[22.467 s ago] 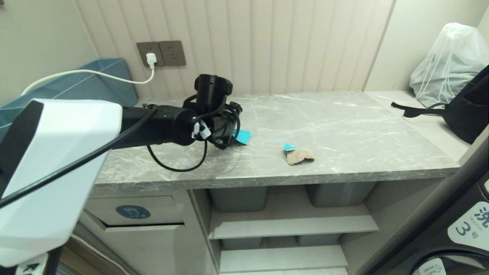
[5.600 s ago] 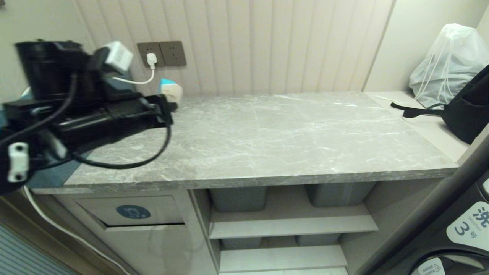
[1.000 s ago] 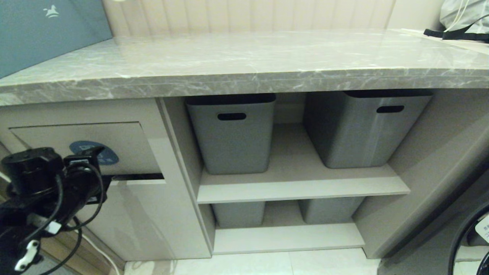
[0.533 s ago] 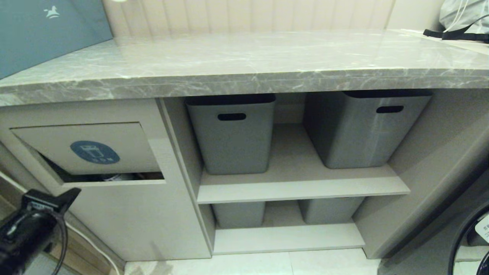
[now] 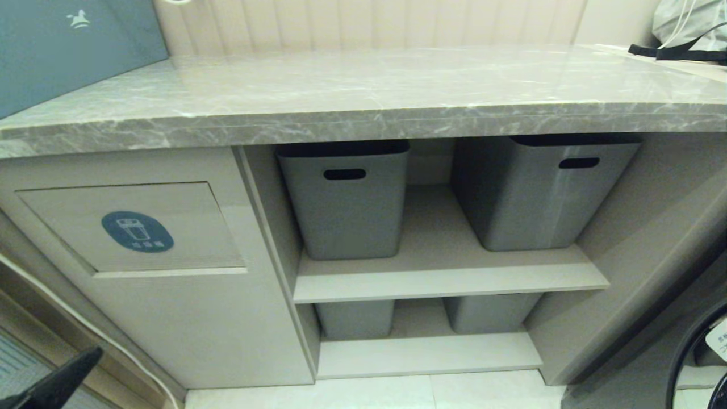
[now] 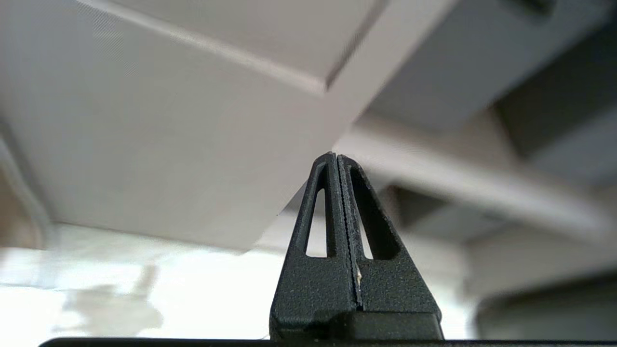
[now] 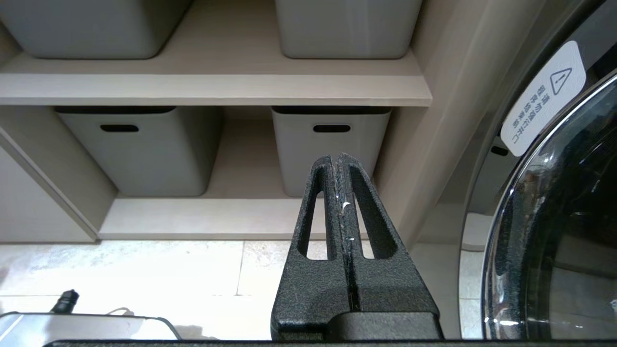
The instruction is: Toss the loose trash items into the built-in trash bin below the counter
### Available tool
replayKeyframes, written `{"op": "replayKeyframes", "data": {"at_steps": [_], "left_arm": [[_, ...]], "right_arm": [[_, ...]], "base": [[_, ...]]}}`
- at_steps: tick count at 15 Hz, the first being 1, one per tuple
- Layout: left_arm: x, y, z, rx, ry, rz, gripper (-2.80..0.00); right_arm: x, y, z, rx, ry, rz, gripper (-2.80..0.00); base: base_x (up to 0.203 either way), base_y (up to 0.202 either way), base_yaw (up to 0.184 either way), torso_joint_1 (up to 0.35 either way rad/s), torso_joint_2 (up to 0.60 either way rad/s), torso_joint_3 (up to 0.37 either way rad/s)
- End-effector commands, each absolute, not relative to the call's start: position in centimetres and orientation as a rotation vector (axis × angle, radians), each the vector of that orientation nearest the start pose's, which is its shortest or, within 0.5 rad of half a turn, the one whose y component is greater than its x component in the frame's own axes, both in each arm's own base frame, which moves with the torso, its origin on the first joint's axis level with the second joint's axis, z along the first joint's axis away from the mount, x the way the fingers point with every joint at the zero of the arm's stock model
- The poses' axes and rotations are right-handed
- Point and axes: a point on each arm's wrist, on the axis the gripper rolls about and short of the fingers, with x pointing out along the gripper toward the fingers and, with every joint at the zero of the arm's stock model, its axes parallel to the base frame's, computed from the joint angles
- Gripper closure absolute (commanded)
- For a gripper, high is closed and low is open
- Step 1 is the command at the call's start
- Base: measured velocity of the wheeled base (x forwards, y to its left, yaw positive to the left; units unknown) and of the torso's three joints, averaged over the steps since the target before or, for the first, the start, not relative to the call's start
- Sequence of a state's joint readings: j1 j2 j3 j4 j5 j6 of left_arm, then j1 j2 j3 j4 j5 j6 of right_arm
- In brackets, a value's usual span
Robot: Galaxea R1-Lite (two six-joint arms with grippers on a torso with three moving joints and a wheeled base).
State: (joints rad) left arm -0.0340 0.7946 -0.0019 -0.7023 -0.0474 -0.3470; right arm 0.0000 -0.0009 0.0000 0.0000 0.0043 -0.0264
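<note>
The built-in trash bin [image 5: 170, 227] sits in the beige cabinet front under the left end of the counter [image 5: 363, 122]. Its flap lies flush and closed, with the round blue sticker [image 5: 137, 232] on it. No loose trash items show on the counter or anywhere else. My left gripper [image 6: 336, 155] is shut with nothing between its fingers. It hangs low in front of the cabinet, and only its black tip [image 5: 85, 360] shows in the head view's lower left corner. My right gripper [image 7: 336, 156] is shut, empty and parked low, facing the lower shelf.
Grey tubs [image 5: 346, 199] [image 5: 545, 190] stand on the upper shelf, and two more [image 7: 140, 149] [image 7: 330, 144] below. A teal box [image 5: 68, 45] leans at the counter's back left. A washing machine door [image 7: 554, 217] is at the right. A white cable [image 5: 113, 352] runs down the left wall.
The left gripper was at the bin's flap with its lower edge ajar. It has since drawn back and down to the lower left. The flap has swung closed.
</note>
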Motion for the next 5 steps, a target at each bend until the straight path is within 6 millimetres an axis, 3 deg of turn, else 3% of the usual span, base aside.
{"op": "replayKeyframes", "data": {"at_steps": [1, 5], "left_arm": [[4.5, -0.3, 12.9, -0.267, 0.071, -0.091, 0.0], [0.3, -0.2, 9.8, -0.079, 0.125, -0.124, 0.0]], "right_arm": [[-2.3, 0.0, 7.6, -0.034, -0.003, 0.008, 0.0], [-2.3, 0.0, 7.5, -0.019, -0.002, 0.004, 0.0]], "base": [[0.0, 0.0, 0.0, 0.0, 0.0, 0.0], [0.0, 0.0, 0.0, 0.0, 0.0, 0.0]]}}
